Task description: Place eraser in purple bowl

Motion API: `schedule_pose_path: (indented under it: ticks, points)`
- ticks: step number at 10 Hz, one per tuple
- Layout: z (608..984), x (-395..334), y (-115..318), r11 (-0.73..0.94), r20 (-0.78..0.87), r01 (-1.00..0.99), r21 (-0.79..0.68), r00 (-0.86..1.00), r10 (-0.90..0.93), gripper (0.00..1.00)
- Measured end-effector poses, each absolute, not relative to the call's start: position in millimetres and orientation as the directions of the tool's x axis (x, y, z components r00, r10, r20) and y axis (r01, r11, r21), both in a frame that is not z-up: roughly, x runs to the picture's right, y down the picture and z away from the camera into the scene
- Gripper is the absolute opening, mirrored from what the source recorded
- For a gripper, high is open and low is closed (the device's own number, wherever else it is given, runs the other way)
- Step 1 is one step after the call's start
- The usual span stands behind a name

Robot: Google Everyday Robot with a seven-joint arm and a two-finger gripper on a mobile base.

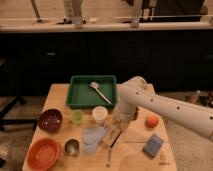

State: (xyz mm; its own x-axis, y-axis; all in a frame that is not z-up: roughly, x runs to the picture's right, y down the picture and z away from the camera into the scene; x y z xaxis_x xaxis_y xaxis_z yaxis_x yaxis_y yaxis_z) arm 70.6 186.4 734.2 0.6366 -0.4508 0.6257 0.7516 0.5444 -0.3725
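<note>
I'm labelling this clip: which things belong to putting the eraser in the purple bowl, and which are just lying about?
For the job: eraser; purple bowl; gripper, shut, low over the table.
Lying about: green tray, spoon, green cup, white cup, orange bowl, metal cup, orange ball, blue-grey block.

We are looking at a dim, warm-toned scene. Light is falling from above, brightening the wooden table and the white arm, while the cabinet fronts behind are sinking into near black. We are catching soft glare along the arm's top and a faint sheen inside the purple bowl. The gripper, hanging low over the table's middle just right of the white cup, is sitting in the arm's shade. Everything is reading soft, with outlines smearing throughout.
</note>
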Motion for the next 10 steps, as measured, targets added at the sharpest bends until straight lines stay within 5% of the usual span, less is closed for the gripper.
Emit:
schedule_pose_path:
  ticks: [10]
  points:
    - [737.7,57.6,179.0,0.573,0.604,0.711,-0.407,0.680,-0.415,0.00]
